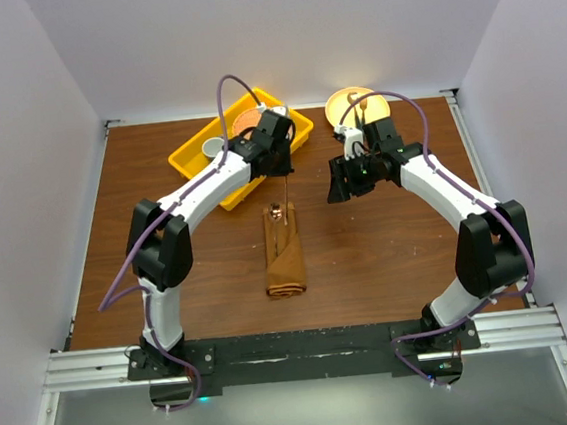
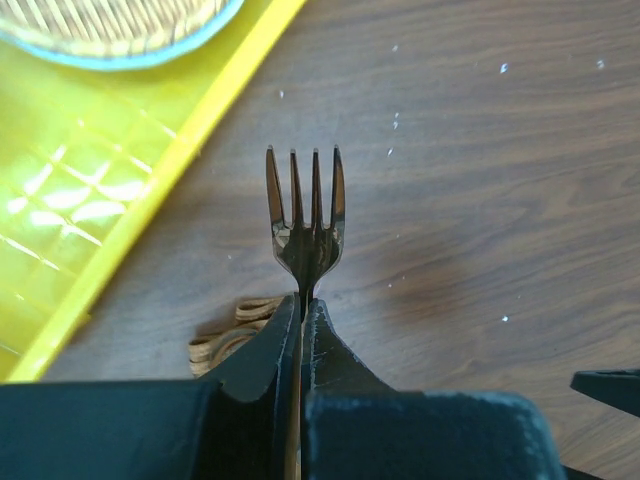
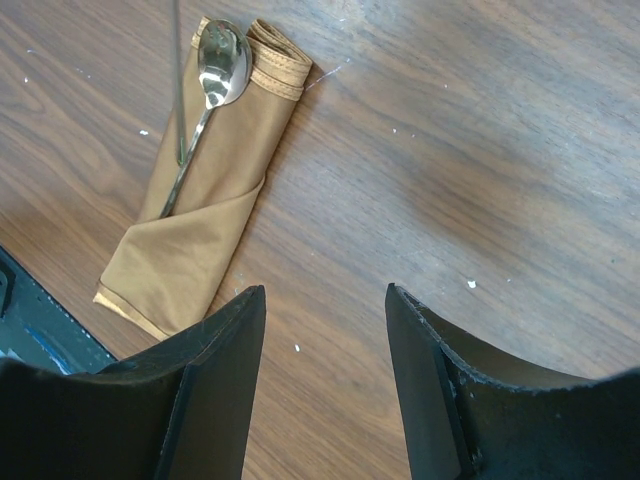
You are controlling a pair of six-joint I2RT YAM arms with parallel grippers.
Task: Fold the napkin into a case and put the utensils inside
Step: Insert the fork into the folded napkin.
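The napkin lies folded into a narrow rust-brown case (image 1: 285, 255) at the table's middle, also seen in the right wrist view (image 3: 205, 215). A slim spoon (image 3: 222, 65) sits with its handle tucked into the case and its bowl at the far end (image 1: 277, 213). My left gripper (image 2: 302, 305) is shut on a dark four-tined fork (image 2: 305, 215), gripped at the neck. It hangs over the case's far end (image 1: 286, 184), its thin handle (image 3: 179, 90) pointing down beside the spoon. My right gripper (image 3: 325, 295) stands open over bare table, right of the case (image 1: 341, 182).
A yellow tray (image 1: 198, 160) at the back left holds a white cup (image 1: 214, 146) and a woven plate (image 2: 110, 30). A yellow plate (image 1: 346, 106) sits at the back right. The case's folded edge (image 2: 225, 340) shows below the left fingers.
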